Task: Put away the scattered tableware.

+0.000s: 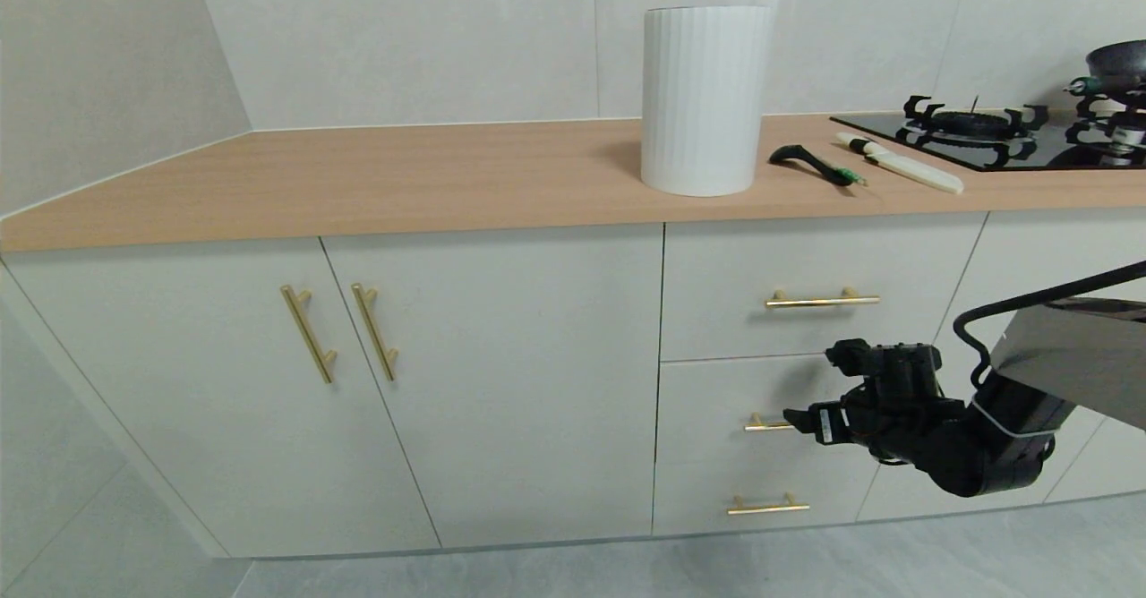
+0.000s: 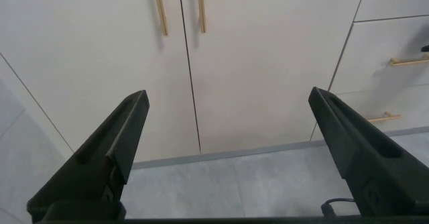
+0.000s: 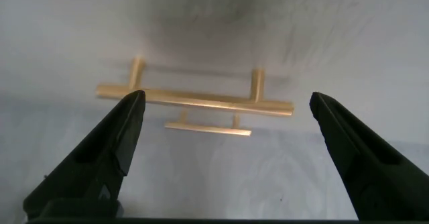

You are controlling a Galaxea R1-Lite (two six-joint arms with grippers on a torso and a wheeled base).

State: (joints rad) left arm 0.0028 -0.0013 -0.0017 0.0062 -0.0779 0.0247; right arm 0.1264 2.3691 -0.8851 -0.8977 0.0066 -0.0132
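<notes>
On the wooden countertop [image 1: 403, 177] a black peeler with a green tip [image 1: 813, 165] and a cream-handled knife [image 1: 901, 165] lie to the right of a tall white ribbed canister [image 1: 703, 101]. Below them my right gripper [image 1: 815, 388] is open, right in front of the middle drawer's brass handle [image 1: 765, 423]. In the right wrist view that handle [image 3: 194, 100] runs across the gap between the fingers of the right gripper [image 3: 226, 100], not touching either one. My left gripper [image 2: 228, 95] is open with nothing in it, low down and facing the double cabinet doors [image 2: 255, 63].
The drawer stack has a top handle [image 1: 822, 300] and a bottom handle [image 1: 768, 507]. Two vertical door handles [image 1: 309, 334] sit to the left. A black gas hob [image 1: 976, 132] with a pan [image 1: 1119, 65] fills the counter's right end. Grey floor [image 2: 234, 184] lies below.
</notes>
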